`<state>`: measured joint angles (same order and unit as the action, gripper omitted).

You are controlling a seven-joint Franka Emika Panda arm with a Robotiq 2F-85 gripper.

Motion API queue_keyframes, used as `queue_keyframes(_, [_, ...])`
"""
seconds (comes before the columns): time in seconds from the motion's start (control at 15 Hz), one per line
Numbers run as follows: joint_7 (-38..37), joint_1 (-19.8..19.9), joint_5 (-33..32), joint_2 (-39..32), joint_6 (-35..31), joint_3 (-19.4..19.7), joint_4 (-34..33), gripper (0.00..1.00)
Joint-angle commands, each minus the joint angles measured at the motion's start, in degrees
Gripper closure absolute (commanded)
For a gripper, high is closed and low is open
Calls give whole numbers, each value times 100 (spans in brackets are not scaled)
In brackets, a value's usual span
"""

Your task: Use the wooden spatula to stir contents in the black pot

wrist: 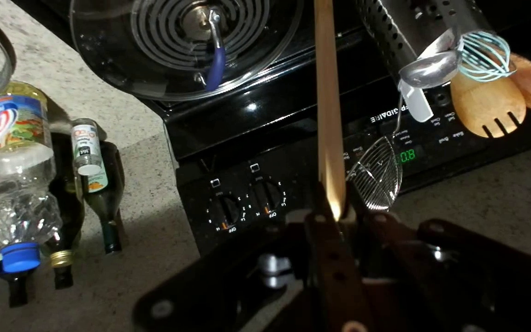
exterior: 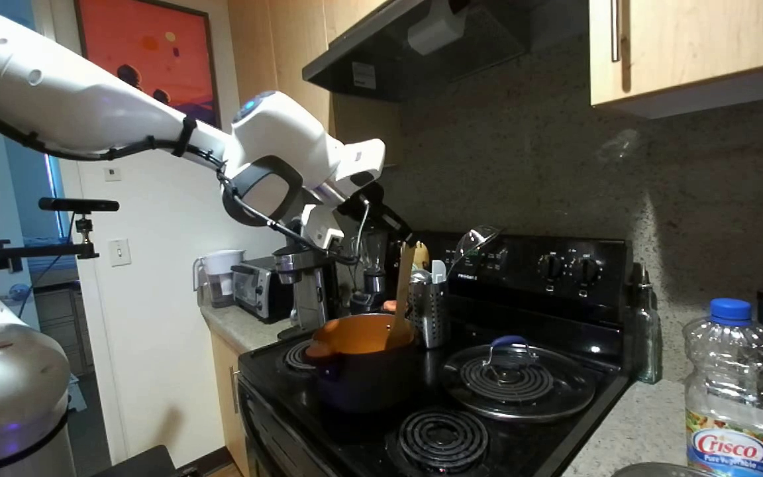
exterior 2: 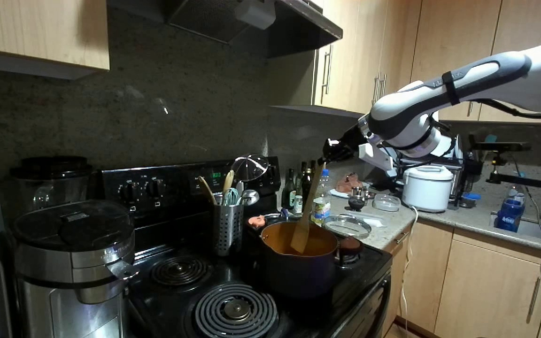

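Note:
The black pot (exterior: 368, 384) stands on the stove and also shows in an exterior view (exterior 2: 298, 274). Orange shows inside its mouth (exterior 2: 320, 241); I cannot tell contents from inner wall. The wooden spatula (exterior: 402, 291) stands steeply, slightly tilted, with its blade inside the pot's mouth; it also shows in an exterior view (exterior 2: 312, 202) and the wrist view (wrist: 329, 92). Whether its lower edge touches the contents is hidden. My gripper (exterior: 409, 238) is above the pot, shut on the top of the handle, as in an exterior view (exterior 2: 325, 158) and the wrist view (wrist: 333, 198). The wrist view does not show the pot.
A perforated utensil holder (exterior 2: 228, 230) stands close beside the pot, with a wire skimmer (wrist: 378, 173) sticking out. A clear glass lid (exterior: 554, 404) lies on a burner. The range hood (exterior: 414, 59) hangs above. A coffee machine (exterior 2: 73, 267) and an oil bottle (exterior: 732, 391) stand near the stove.

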<state>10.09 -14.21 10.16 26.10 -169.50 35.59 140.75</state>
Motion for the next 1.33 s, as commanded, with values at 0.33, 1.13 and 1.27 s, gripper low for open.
queue_keyframes(0.33, [322,733,-62,1008,554,-585,919,95])
queue_keyframes(1.13, [671,1151,-36,2153,1180,-979,1513,95])
queue_keyframes(1.27, [653,1115,-17,2195,1203,-961,1476,95])
